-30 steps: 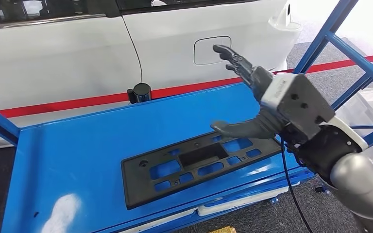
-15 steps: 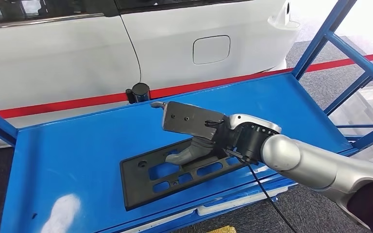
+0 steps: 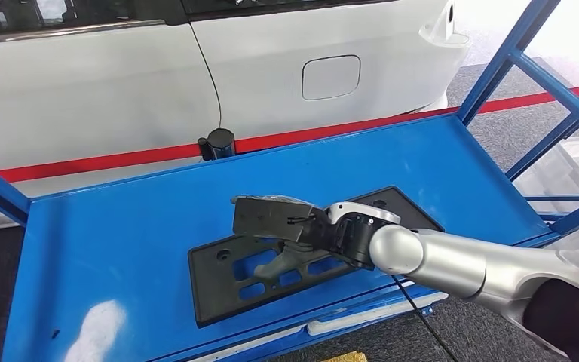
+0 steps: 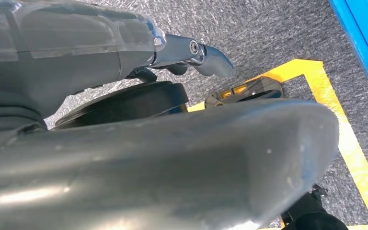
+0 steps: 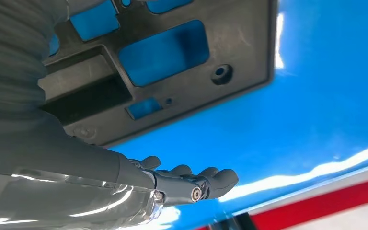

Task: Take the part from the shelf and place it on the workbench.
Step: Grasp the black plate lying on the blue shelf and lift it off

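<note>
On the blue shelf, the black part lies directly beneath the right hand, long axis crosswise, fingers spread and empty.

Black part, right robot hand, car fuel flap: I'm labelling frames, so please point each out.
Black part [image 3: 219, 290]: head view, near-left corner.
Right robot hand [image 3: 275, 219]: head view, back of hand.
Fuel flap [image 3: 331, 77]: head view, centre of panel.
</note>
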